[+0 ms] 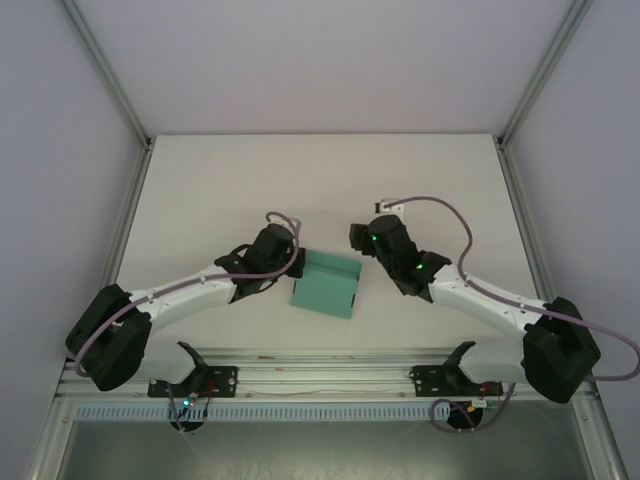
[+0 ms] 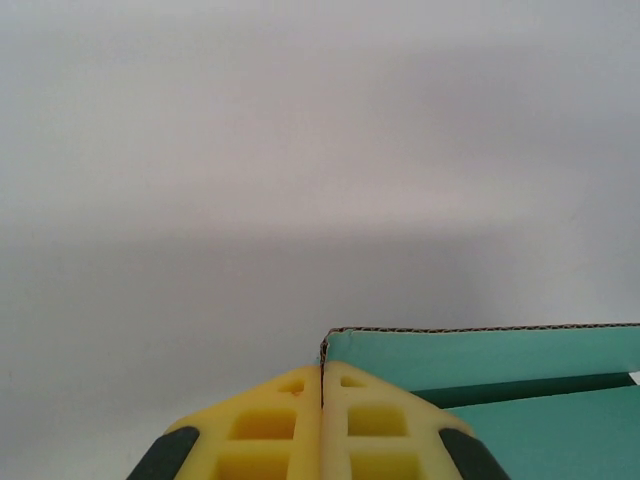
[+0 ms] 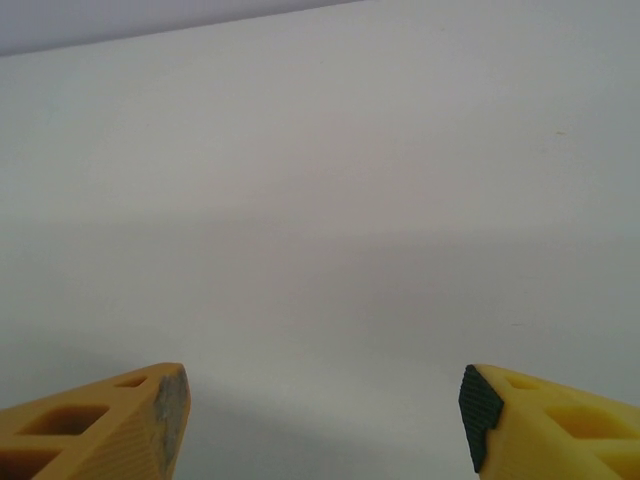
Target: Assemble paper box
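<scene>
The paper box [image 1: 325, 283] is teal-green card, partly folded, lying on the white table between the two arms. In the left wrist view one wall of the paper box [image 2: 480, 362] stands upright with its brown cut edge on top. My left gripper [image 1: 295, 267] is at the box's left side. The left gripper [image 2: 322, 385] is shut on the thin end edge of that wall, which runs between the yellow fingers [image 2: 265, 425]. My right gripper [image 1: 357, 240] hovers just off the box's far right corner. The right gripper [image 3: 325, 420] is open wide with nothing between its fingertips [image 3: 478, 412].
White table top [image 1: 320, 190] stretches behind the box, bounded by aluminium frame posts [image 1: 110, 75] and pale side walls. A metal rail [image 1: 320, 375] with the arm bases runs along the near edge.
</scene>
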